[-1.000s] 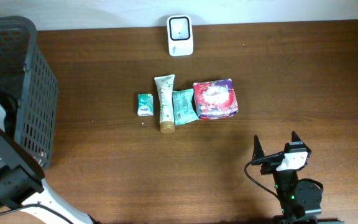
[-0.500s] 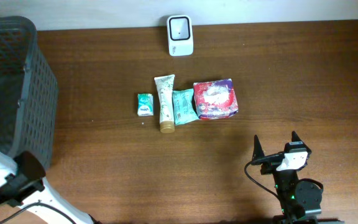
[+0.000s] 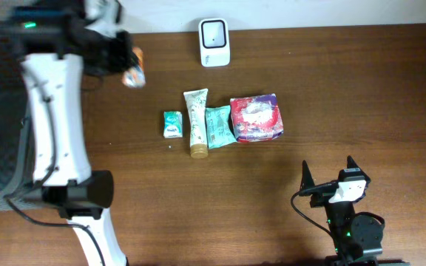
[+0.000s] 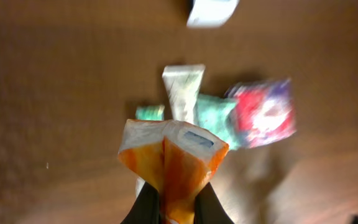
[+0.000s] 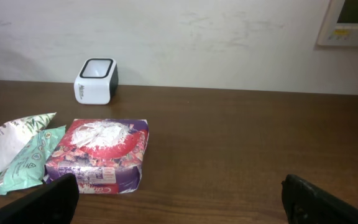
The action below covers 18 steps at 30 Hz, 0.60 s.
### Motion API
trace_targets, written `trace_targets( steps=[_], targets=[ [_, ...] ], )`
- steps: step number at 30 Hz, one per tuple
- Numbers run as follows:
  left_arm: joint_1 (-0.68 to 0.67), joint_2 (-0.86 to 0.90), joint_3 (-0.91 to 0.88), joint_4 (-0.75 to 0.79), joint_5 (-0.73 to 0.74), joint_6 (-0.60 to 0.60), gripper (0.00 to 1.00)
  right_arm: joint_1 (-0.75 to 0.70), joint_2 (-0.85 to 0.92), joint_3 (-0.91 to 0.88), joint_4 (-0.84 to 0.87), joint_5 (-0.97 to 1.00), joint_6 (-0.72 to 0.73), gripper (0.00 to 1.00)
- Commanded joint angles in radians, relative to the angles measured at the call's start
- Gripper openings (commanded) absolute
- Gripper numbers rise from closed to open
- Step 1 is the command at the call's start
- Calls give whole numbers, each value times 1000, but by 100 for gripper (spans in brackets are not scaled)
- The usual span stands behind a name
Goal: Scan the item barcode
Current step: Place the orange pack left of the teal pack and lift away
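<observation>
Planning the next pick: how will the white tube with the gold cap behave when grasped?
The tube looks soft-walled, so it probably squashes under a pinch. Its flat crimped end likely stops it rolling.

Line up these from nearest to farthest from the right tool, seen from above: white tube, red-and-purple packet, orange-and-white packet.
1. red-and-purple plastic packet, right end of the row, nearest the right tool.
2. white plastic tube, further left in that row.
3. orange-and-white packet, far left, near the back.
</observation>
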Motion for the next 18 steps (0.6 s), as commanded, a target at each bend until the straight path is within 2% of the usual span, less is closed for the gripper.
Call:
trace_targets(
  steps=[1,3,6,10,11,12,13,15,18],
  targets=[
    [-75,5,-242,37,-180,28,0,-7,-6,-9,-2,8,-4,99],
    [-110,5,-415,121,-281,-31,0,-7,-6,-9,-2,8,-4,99],
    [-133,5,-638,311,-384,-71,9,-7,-6,-9,-2,8,-4,99],
    [-133,5,-841,511,-364,-71,9,-7,-6,-9,-2,9,-4,99],
    [-133,5,-879,556,-330,-71,19,-7,-6,-9,-2,8,-4,99],
    [-133,5,-904,590,-311,-71,51,-7,-6,-9,-2,8,-4,99],
    [-133,5,-909,599,-311,-71,73,-7,-6,-9,-2,8,-4,99],
    [-132,5,-906,602,-318,-70,93,-7,-6,-9,-2,9,-4,99],
    [-129,-2,-847,559,-357,-71,96,-7,-6,-9,-2,8,-4,99]
  ],
)
